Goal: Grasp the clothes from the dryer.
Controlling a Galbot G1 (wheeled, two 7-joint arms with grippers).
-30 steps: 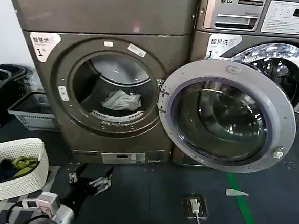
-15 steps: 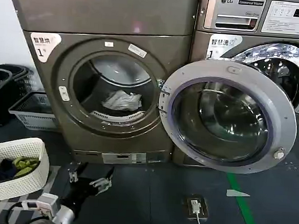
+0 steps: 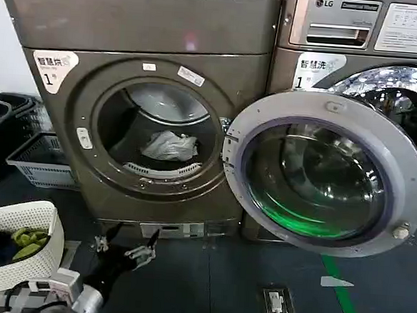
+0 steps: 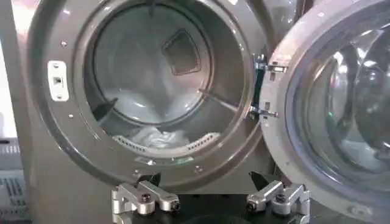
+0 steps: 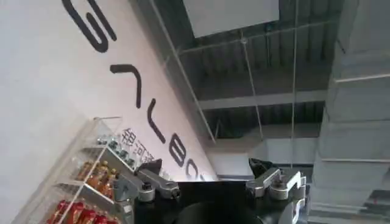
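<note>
The floor [image 3: 206, 285] was dark, with a green stripe [image 3: 342, 298] running along it at the right. A floor socket [image 3: 275, 302] with a white cable sat near that stripe. At the far left a white wall [image 3: 1, 49] rose behind dark plastic crates [image 3: 30, 155]. A silver LG machine [image 3: 374, 46] stood at the right. The right wrist view showed a white wall with dark lettering [image 5: 122, 103], a shelf of bottles [image 5: 85, 182] and a ceiling with exposed beams [image 5: 262, 79].

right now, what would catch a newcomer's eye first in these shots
The big bronze-brown metal dryer with its round door swung wide open to the right. Inside its silver-grey drum lies a small crumpled wad of white clothes. Low in front, the left gripper is open, pointing at the port.
</note>
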